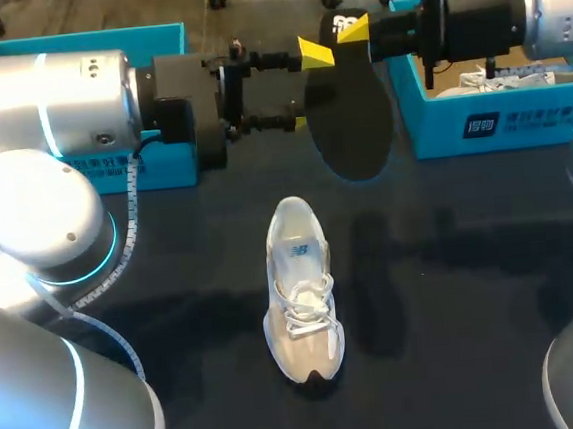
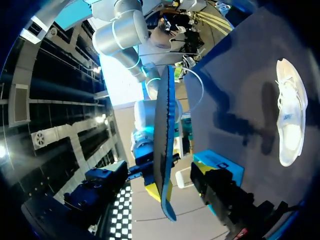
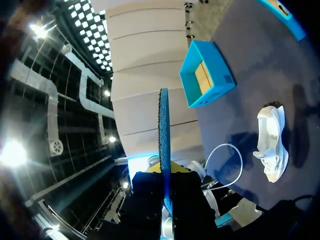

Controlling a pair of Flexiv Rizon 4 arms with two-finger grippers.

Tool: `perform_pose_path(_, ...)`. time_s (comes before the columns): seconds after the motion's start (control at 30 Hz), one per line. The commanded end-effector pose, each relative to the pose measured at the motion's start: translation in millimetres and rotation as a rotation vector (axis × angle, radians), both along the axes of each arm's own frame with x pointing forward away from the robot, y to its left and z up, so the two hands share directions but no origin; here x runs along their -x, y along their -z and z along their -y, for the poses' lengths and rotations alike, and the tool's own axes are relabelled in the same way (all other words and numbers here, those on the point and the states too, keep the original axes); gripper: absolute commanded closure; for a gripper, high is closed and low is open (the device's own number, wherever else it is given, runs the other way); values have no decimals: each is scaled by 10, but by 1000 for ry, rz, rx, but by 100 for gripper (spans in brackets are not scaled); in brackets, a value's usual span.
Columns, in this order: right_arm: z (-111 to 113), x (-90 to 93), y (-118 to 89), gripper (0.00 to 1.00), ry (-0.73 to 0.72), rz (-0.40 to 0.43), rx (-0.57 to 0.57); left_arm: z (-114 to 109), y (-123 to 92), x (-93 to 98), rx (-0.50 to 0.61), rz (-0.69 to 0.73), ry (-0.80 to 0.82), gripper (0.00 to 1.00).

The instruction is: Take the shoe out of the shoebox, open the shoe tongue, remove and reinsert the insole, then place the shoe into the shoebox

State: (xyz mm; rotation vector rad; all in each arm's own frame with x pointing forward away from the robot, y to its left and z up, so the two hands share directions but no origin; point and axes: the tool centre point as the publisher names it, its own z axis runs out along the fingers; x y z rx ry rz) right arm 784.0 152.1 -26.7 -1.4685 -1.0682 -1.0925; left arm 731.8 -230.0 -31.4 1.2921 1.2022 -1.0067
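A black insole [image 1: 353, 108] hangs in the air above the back of the table, and my right gripper [image 1: 350, 26] is shut on its top end. Seen edge-on in the right wrist view, the insole [image 3: 164, 130] runs out from between that gripper's fingers. My left gripper [image 1: 308, 87] stands open at the insole's left edge, its yellow tips well apart. The left wrist view shows the insole [image 2: 162, 145] edge-on straight ahead. The white and beige shoe [image 1: 301, 288] lies alone on the dark table, toe toward the front edge, also seen in both wrist views [image 2: 289, 115] [image 3: 271, 142].
An open blue shoebox [image 1: 499, 116] with white contents stands at the back right. A second blue box [image 1: 92, 51] sits at the back left, behind my left arm. A white cable [image 1: 130, 203] hangs from the left arm over the table.
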Motion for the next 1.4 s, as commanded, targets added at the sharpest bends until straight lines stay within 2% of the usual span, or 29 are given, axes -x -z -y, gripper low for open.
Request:
perform_pose_path(0.03,-90,-35,22,100,8,3,-5,107,25,-34,13,4,2,55)
perform_pose_path(0.2,-143,14,30,100,8,3,-13,156,26,-20,16,13,11,62)
perform_pose_path(0.33,-139,45,42,100,13,-1,-16,148,48,-6,16,18,14,78)
perform_pose_path(0.4,-139,65,41,100,16,-2,-18,130,68,4,13,14,16,98)
perform_pose_path(0.6,-131,75,67,100,54,2,-20,115,92,15,18,-12,18,100)
perform_pose_path(0.63,-127,70,65,97,51,9,-4,115,89,18,23,-18,20,100)
perform_pose_path(0.67,-126,70,65,58,48,10,-6,115,84,21,24,-19,21,100)
perform_pose_path(0.7,-119,74,59,0,67,30,-7,111,73,31,25,-20,23,100)
perform_pose_path(0.9,40,205,83,0,126,148,16,56,31,68,34,-41,42,100)
perform_pose_path(1.1,181,430,107,0,130,200,6,-15,-46,78,51,-69,75,100)
perform_pose_path(1.4,453,731,108,0,76,309,-2,-122,-44,101,60,-108,95,100)
